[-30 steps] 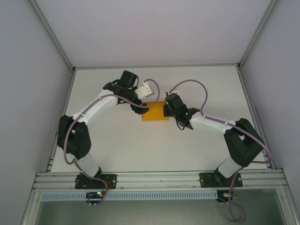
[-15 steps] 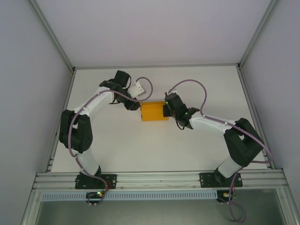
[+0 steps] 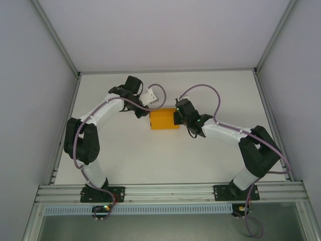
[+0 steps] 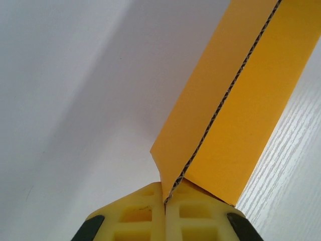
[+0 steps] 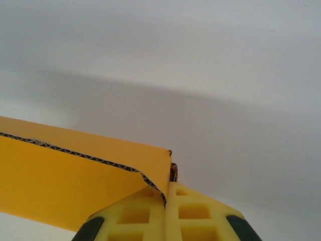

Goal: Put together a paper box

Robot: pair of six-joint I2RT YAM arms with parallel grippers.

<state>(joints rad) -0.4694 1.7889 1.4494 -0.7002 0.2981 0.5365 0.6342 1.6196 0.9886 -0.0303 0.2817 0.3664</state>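
Observation:
The orange paper box (image 3: 164, 120) lies as a small rectangle in the middle of the white table, between my two arms. My left gripper (image 3: 146, 113) is at its upper left corner, and in the left wrist view its yellow fingers (image 4: 143, 216) are shut on a corner of the corrugated card (image 4: 235, 100). My right gripper (image 3: 176, 118) is at the box's right edge. In the right wrist view its jaws (image 5: 165, 198) are shut on the card's folded corner (image 5: 75, 175).
The white table (image 3: 165, 155) is bounded by grey walls and an aluminium frame rail (image 3: 170, 192) at the near edge. A purple cable (image 3: 203, 91) loops above the right arm.
My left arm drew back to the left of the box, then its jaws closed on the box's left corner. More of the orange top now shows. The right arm stayed put.

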